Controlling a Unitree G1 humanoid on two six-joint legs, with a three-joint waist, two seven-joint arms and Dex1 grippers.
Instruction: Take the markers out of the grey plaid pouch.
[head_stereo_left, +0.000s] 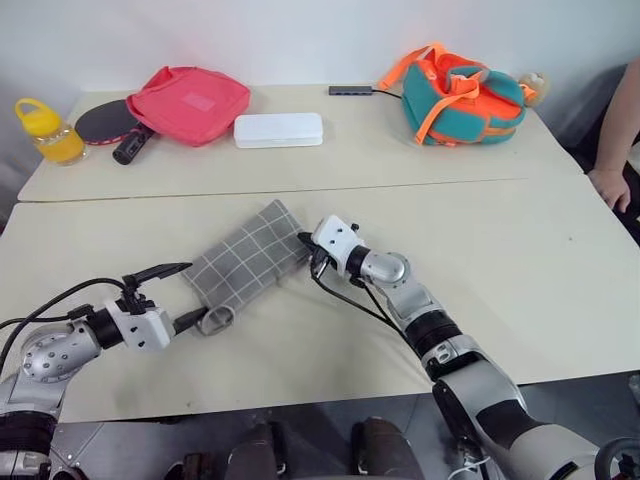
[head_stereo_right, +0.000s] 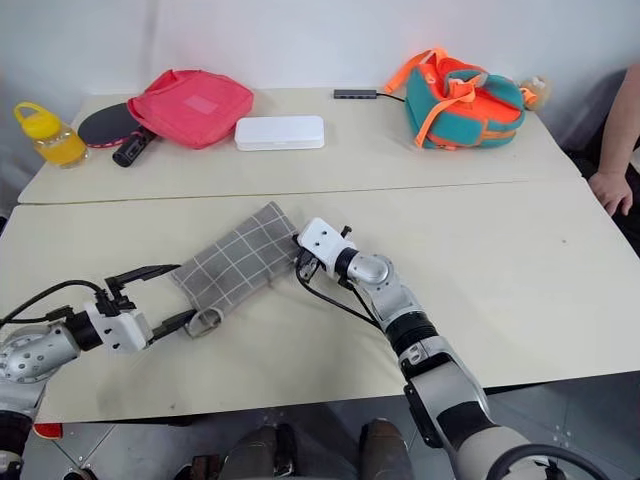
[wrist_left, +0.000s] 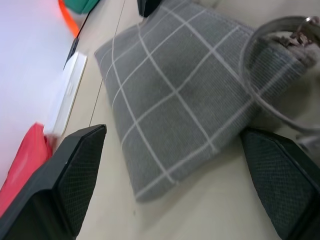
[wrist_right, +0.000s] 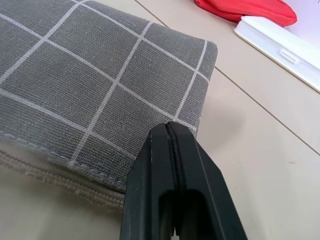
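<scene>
The grey plaid pouch (head_stereo_left: 245, 262) lies flat and slanted on the near table, with its metal ring (head_stereo_left: 217, 320) at the near-left end. My left gripper (head_stereo_left: 178, 296) is open at that end, and its two fingers (wrist_left: 75, 170) straddle the pouch's corner, with the ring (wrist_left: 270, 75) at the near finger's tip. My right gripper (head_stereo_left: 308, 250) is shut at the pouch's far-right edge. In the right wrist view its joined tips (wrist_right: 169, 127) rest against the pouch's (wrist_right: 75, 75) seam, and I cannot tell if fabric is pinched. The markers are hidden.
On the far table lie a pink-red bag (head_stereo_left: 190, 100), a black paddle (head_stereo_left: 105, 122), a yellow bottle (head_stereo_left: 45, 132), a white case (head_stereo_left: 278, 129), a small dark hub (head_stereo_left: 350, 90) and a teal-and-orange backpack (head_stereo_left: 462, 95). A person's hand (head_stereo_left: 610, 185) rests at the right edge.
</scene>
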